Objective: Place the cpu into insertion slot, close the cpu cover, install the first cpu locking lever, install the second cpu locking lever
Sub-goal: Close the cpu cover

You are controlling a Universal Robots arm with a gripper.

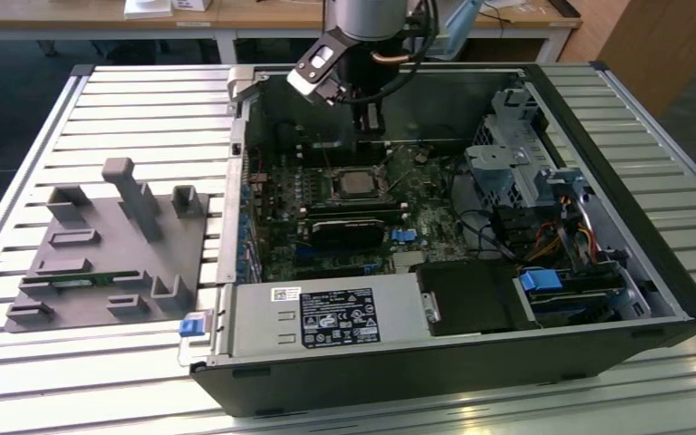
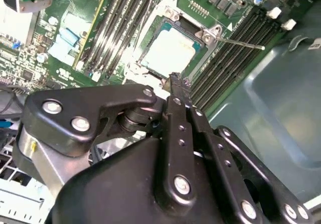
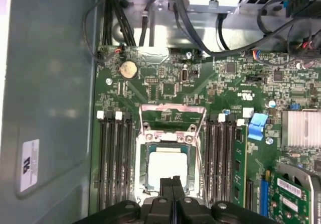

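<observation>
Pressed together with nothing between them, the gripper's (image 3: 172,180) two black fingers meet in a thin line just above the near edge of the cpu (image 3: 165,166). In the exterior view the gripper (image 1: 372,127) hangs inside the open computer case (image 1: 656,272), at the far side of the motherboard, pointing down at the board.

I judge the first step done. The cpu lies flat, pale face up, square within the insertion slot (image 3: 142,156), between the two banks of long memory slots (image 3: 116,156). It shows the same way in the second wrist view, where the cpu (image 2: 170,50) sits just beyond the joined fingertips.

The cpu cover (image 3: 173,114) is not down yet. Its thin frame stands swung away on the far side of the slot, and green board shows through its window, which is why the chip's whole face is bare. A thin locking lever (image 2: 243,43) juts out free beside the slot, not latched.

With the fingers closed into one narrow tip, I read this as a pushing pose rather than a grasp, suited to nudging the cover or a lever. The tip does not touch the chip but hovers over it.

On the exterior view's left, a grey fixture (image 1: 106,263) rests on the slatted table, close beside the case.
</observation>
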